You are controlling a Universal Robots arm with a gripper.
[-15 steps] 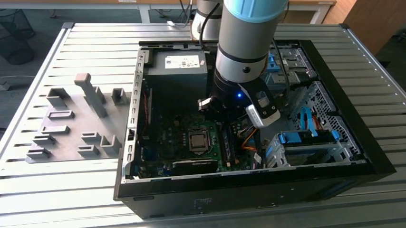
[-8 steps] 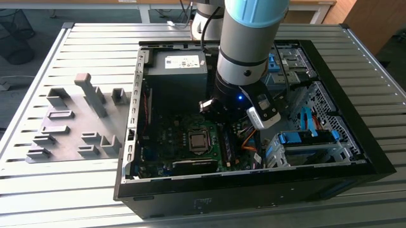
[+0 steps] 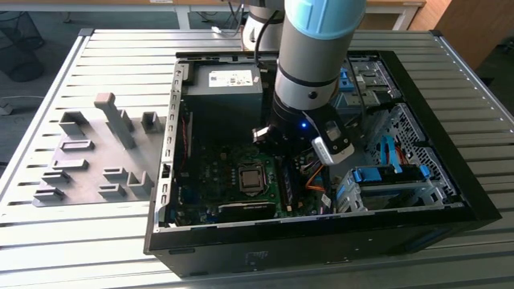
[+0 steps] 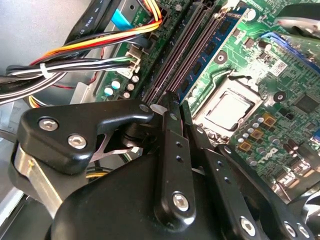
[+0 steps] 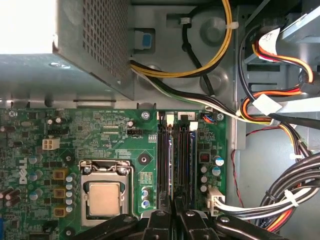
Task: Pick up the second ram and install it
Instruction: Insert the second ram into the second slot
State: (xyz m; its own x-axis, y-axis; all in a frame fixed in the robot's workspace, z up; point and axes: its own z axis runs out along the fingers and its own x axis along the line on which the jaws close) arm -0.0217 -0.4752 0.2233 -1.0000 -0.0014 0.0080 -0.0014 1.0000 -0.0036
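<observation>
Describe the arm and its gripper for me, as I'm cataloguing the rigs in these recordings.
In the exterior view the arm is a silver-grey tube with a pale blue cap on top, a black lower section with a small blue light, and a silver-and-black camera unit clipped to its side. A black cable runs alongside. In the second wrist view the gripper is matte black, with jointed linkage bars pinned by silver screws.

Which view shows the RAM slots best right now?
The first wrist view: the RAM slots run straight up from the gripper, unobstructed. In the second wrist view the slots slant away behind the gripper. In the exterior view the arm hides only their upper end.
</observation>
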